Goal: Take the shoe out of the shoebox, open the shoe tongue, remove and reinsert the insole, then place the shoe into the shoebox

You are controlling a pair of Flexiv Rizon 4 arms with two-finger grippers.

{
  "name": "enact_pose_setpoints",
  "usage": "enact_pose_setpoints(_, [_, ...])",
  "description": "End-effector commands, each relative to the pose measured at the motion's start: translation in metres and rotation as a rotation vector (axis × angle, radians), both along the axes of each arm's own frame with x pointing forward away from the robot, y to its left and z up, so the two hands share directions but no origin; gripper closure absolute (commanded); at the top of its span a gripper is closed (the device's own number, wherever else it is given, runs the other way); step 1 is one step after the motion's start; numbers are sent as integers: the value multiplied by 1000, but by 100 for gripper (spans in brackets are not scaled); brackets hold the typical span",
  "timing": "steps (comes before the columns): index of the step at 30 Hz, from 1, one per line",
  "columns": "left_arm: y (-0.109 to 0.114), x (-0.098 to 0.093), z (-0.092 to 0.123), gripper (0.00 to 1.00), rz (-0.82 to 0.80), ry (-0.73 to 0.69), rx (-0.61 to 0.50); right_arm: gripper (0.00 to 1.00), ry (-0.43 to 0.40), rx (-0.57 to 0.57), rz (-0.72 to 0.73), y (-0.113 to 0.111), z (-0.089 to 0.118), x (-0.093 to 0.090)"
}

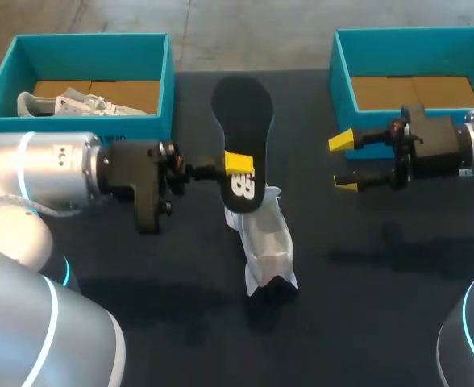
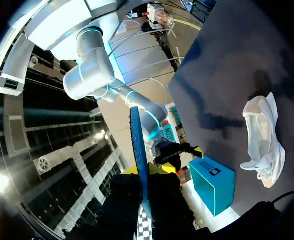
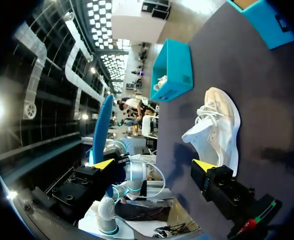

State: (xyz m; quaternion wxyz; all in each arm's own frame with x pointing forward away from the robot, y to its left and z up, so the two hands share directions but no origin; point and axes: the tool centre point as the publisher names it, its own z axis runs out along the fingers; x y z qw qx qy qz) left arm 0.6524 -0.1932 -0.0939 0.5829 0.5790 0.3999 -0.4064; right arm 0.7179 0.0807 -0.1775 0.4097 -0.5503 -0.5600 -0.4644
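Observation:
A black insole point(image 1: 241, 105) hangs in the air over the table's middle, held flat side up, with my left gripper point(image 1: 239, 164) shut on its heel end. In the left wrist view the insole point(image 2: 137, 140) stands edge-on between the fingers of that gripper point(image 2: 146, 172). Just under and in front of it, a white shoe point(image 1: 268, 242) lies on the dark table, also seen as the shoe point(image 2: 264, 145) and the shoe point(image 3: 214, 127). My right gripper point(image 1: 343, 163) hovers open to the shoe's right, empty, pointing at the insole point(image 3: 102, 125); its own view shows this gripper point(image 3: 153, 165) wide apart.
A teal shoebox point(image 1: 166, 72) at the back left holds a second white shoe point(image 1: 68, 104). Another teal shoebox point(image 1: 342, 68) at the back right shows only its cardboard floor. Bare dark tabletop point(image 1: 366, 274) lies in front of the shoe.

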Motion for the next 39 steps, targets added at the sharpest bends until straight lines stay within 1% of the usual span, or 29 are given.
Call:
enact_pose_setpoints(1, [-10,11,-17,100,-11,-19,7,0,0,-1,-3,1,0,-1])
enact_pose_setpoints(8, [-13,22,-45,100,-22,-46,49,0,0,-1,-3,1,0,-1])
enact_pose_setpoints(14, [-17,24,-67,100,-50,-73,48,0,0,-1,-3,1,0,-1])
enact_pose_setpoints(20, [-16,25,-76,100,-59,-73,11,0,0,-1,-3,1,0,-1])
enact_pose_setpoints(22, [-14,22,-77,100,-65,-74,-4,0,0,-1,-3,1,0,-1])
enact_pose_setpoints(25, [-12,21,-79,100,-68,-80,-8,0,0,-1,-3,1,0,-1])
enact_pose_setpoints(28, [-10,23,-83,100,-69,-87,-6,0,0,-1,-3,1,0,-1])
enact_pose_setpoints(34, [-1,23,-91,100,-62,-81,-13,0,0,-1,-3,1,0,-1])
enact_pose_setpoints(39, [0,22,-93,100,-76,-73,-9,0,0,-1,-3,1,0,-1])
